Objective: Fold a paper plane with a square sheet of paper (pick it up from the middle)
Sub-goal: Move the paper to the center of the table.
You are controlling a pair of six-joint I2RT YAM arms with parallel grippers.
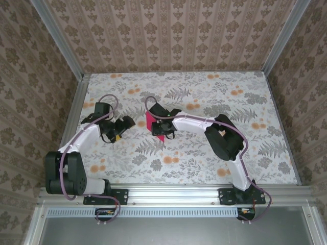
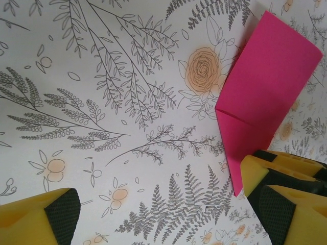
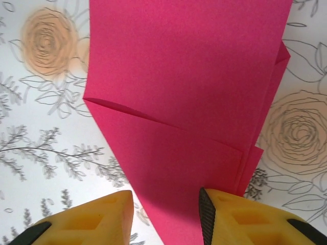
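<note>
The square sheet of paper (image 1: 151, 122) is magenta-pink and lies folded on the flowered tablecloth, with layered flaps and a diagonal crease (image 3: 194, 102). My right gripper (image 3: 166, 209) hovers low over its near end. Its yellow fingers stand apart with the paper running flat between them, and the right pad (image 3: 207, 219) is on the sheet. In the top view that gripper (image 1: 157, 132) sits over the paper. My left gripper (image 2: 168, 214) is wide open just left of the sheet (image 2: 265, 87) with bare cloth between its fingers; from above it (image 1: 125, 124) points at the paper.
The table (image 1: 214, 153) is covered with a floral cloth. Metal frame rails (image 1: 76, 117) run along the left, right and near edges. Patterned walls close in the back and sides. Both arms reach toward the middle.
</note>
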